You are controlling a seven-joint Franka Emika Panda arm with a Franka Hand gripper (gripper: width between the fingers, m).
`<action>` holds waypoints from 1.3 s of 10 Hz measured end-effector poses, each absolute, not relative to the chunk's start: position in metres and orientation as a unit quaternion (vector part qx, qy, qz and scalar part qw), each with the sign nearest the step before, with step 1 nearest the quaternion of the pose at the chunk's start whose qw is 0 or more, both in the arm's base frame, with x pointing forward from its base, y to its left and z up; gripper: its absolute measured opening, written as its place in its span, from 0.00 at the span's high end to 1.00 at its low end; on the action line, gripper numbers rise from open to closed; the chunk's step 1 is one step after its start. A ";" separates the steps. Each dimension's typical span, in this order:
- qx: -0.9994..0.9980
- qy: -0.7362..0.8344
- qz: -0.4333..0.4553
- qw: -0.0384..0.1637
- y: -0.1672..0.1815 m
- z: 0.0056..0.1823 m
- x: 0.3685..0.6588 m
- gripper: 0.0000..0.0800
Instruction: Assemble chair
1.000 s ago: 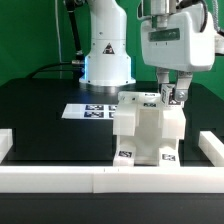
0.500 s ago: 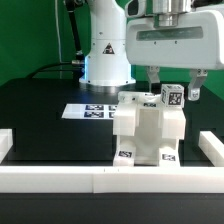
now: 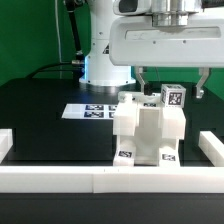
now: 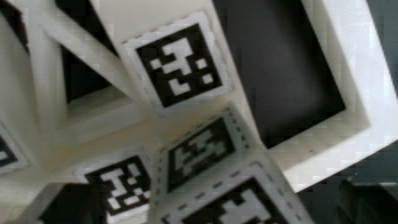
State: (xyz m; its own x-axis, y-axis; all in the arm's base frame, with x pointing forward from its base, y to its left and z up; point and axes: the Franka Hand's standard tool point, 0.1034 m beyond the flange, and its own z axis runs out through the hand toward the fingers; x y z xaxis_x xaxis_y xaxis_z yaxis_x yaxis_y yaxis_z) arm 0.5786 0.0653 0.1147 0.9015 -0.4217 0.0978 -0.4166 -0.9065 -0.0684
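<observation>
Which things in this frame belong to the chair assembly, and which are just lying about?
Job in hand:
chair
open claw above it

Not part of it:
marker board
white border rails
black table

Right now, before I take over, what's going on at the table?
The arm's fingers hang spread wide above the blocky white chair, gripping nothing. A small tagged block sits at the top of the chair between them, with a gap to each finger. The chair stands on the black table just behind the front border rail. The marker board lies flat behind it, toward the exterior view's left.
</observation>
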 end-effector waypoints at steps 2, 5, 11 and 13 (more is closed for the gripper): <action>-0.990 0.129 -0.057 0.010 0.065 0.115 0.578 0.19; -0.998 0.031 -0.058 -0.004 0.066 0.114 0.578 0.19; -0.997 0.049 -0.058 -0.003 0.065 0.114 0.578 0.64; -0.993 0.100 -0.058 0.000 0.065 0.114 0.578 0.64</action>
